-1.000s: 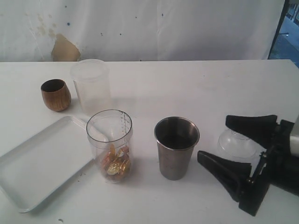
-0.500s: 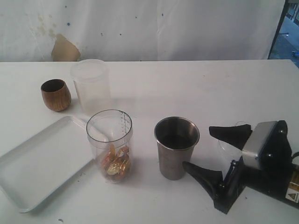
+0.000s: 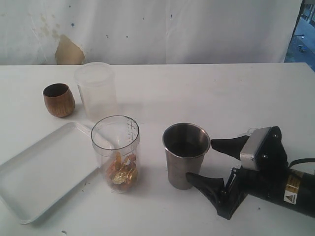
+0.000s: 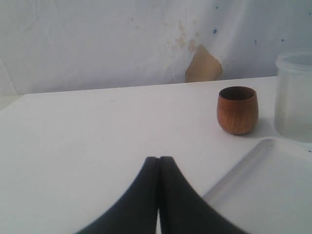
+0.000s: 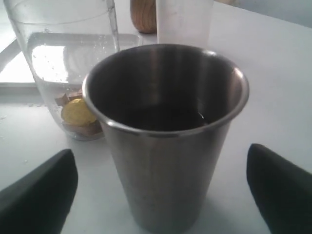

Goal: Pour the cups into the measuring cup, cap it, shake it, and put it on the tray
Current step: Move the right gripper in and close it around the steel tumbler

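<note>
The steel tumbler stands upright at the table's middle front. My right gripper is open, low over the table, with a fingertip on either side of the tumbler and not touching it. To the tumbler's left stands the clear measuring cup, with gold and brown pieces in its bottom. The brown wooden cup stands upright at the back left. The white tray lies at the front left. My left gripper is shut on nothing and faces the wooden cup.
A frosted plastic container stands behind the measuring cup, beside the wooden cup. A white wall with a tan patch backs the table. The right arm's body lies low across the front right of the table.
My right gripper has slid left along the table, still open, until its fingertips flank the steel tumbler. It now covers the clear lid seen earlier at the right. The left gripper's view has no earlier frame.
</note>
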`<state>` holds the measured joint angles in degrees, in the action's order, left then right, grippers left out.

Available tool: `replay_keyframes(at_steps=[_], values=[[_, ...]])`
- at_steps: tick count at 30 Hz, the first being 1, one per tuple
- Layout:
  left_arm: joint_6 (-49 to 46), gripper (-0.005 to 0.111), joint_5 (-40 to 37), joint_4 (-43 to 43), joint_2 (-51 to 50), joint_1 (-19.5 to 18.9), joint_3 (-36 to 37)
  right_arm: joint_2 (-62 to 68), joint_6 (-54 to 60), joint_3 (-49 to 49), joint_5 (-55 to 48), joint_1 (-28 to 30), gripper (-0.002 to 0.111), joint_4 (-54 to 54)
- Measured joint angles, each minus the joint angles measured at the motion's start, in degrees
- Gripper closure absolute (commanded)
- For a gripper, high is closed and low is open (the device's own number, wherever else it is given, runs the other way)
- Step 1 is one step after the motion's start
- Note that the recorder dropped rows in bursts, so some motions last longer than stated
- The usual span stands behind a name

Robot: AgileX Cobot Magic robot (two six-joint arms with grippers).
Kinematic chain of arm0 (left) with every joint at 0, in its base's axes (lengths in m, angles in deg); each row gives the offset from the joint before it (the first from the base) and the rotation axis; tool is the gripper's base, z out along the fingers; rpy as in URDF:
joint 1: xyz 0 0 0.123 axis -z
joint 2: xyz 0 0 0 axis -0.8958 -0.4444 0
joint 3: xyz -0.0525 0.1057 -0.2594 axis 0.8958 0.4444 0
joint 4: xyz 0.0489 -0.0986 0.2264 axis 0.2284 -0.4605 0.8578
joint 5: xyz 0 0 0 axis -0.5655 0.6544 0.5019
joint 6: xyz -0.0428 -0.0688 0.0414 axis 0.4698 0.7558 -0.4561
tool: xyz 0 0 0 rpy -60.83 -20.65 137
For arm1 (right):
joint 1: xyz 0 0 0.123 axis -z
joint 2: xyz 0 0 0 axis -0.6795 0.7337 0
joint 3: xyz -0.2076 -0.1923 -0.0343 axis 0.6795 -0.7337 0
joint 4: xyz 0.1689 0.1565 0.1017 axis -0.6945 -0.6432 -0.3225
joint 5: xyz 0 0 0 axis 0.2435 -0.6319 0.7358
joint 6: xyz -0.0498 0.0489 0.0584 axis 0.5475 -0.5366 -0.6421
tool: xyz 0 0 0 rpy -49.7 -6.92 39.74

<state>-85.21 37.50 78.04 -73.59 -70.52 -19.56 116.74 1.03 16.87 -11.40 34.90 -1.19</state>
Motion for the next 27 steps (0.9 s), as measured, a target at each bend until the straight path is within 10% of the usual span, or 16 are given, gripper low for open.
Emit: replay_keyframes(at_steps=[27], values=[[0.0,0.107,0.0,0.0,0.0,0.0,0.0,8.9,-2.6,14.5,-4.0,-8.2,0.022,1.1]])
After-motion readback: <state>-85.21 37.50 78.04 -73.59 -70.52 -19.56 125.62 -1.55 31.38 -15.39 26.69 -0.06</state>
